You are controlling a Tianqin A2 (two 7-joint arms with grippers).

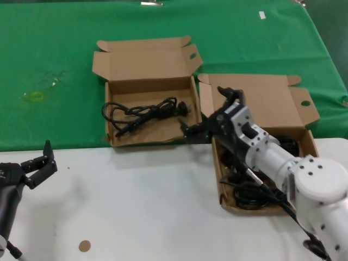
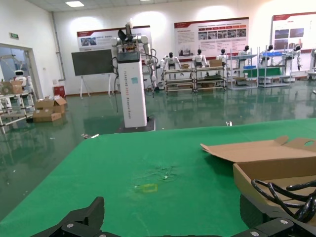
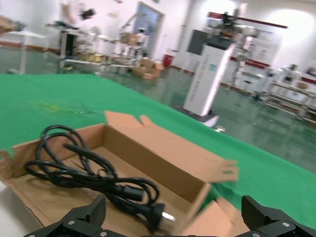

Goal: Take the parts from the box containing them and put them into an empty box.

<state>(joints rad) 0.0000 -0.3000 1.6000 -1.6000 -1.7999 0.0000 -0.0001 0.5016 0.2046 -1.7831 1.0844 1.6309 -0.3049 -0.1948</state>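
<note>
A: Where do our parts stand?

B: One black power cord (image 1: 145, 112) lies coiled on the floor of the far box (image 1: 147, 136), the one with the splayed lid ears, at about eleven o'clock from us. So the box meant to be empty already holds a part. The source box (image 1: 310, 142), at about two o'clock, has its broad lid folded back flat, and more dark cables (image 1: 247, 194) sit along its near end. Both lids are folded back, we judge, so we can reach straight down into either tray.

A: And our right gripper (image 1: 209, 120)?

B: It hangs between the two boxes, over the gap at the source box's left wall. Its fingers are spread wide with nothing between them. The right wrist view looks straight at the cord, plug (image 3: 159, 213) nearest, which suits an arm stretched forward and leftward across the source box.

A: The left gripper (image 1: 37, 163)?

B: Parked over the white table (image 1: 141, 206) at nine o'clock, fingers apart, empty, well away from both boxes.
</note>
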